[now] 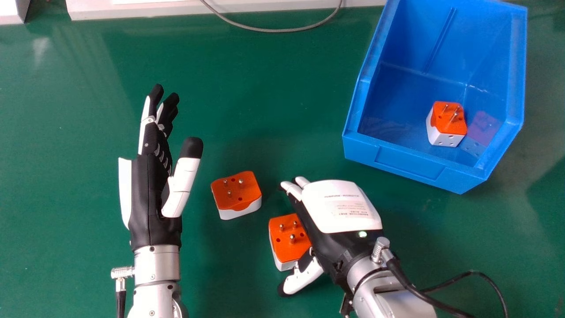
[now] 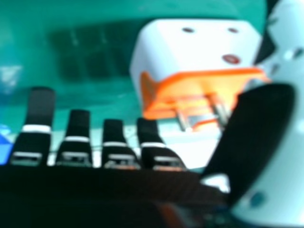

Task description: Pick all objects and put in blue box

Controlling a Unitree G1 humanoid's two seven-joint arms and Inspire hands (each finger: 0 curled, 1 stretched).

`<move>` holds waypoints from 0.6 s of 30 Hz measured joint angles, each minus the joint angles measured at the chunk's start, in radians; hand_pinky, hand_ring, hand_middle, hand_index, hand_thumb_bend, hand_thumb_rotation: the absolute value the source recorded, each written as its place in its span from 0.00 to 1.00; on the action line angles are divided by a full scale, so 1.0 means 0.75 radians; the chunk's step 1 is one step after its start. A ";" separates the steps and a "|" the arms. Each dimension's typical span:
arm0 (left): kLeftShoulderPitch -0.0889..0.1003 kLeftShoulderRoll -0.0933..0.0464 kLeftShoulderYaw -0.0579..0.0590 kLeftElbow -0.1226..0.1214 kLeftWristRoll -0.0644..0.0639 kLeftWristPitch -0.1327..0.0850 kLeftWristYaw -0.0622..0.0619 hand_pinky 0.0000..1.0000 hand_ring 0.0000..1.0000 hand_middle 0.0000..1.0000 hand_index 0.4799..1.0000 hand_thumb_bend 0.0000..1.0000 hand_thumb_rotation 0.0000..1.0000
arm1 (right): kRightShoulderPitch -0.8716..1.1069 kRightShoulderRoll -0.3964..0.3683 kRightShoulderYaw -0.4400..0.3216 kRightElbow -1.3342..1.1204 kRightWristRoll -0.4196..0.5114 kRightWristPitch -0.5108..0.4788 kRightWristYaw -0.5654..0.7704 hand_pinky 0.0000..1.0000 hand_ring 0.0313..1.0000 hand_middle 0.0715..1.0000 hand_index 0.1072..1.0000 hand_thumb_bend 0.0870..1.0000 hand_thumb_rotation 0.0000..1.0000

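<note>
My left hand is held over the table's left part, fingers straight and thumb apart. My right hand is palm down beside an orange and white adapter, its thumb extended on the near side and its palm edge covering part of the adapter. In the right hand view that adapter lies between the straight fingers and the thumb, not gripped. A second adapter lies between the two hands, pins up. Inside the blue box rests a third adapter.
The blue box stands on the green table at the far right, beyond my right hand. A grey cable curves along the far edge by a white object. A black cable loops beside my right forearm.
</note>
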 measured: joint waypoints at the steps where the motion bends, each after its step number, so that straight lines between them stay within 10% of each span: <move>1: 0.000 0.000 0.000 0.000 0.000 0.000 0.000 0.97 0.93 0.92 0.89 0.94 0.81 | -0.008 -0.002 0.001 0.011 0.003 -0.003 -0.007 0.70 0.87 0.91 0.86 0.87 0.22; 12: 0.000 0.000 0.000 0.000 -0.005 0.000 -0.002 0.97 0.93 0.92 0.89 0.94 0.81 | -0.054 -0.002 -0.016 0.079 0.134 -0.019 -0.097 0.56 0.77 0.84 0.78 0.79 0.05; 18: 0.000 -0.001 0.000 0.000 -0.007 0.000 -0.003 0.97 0.93 0.92 0.88 0.94 0.80 | -0.091 -0.007 -0.026 0.090 0.195 -0.023 -0.103 0.36 0.55 0.62 0.70 0.61 0.02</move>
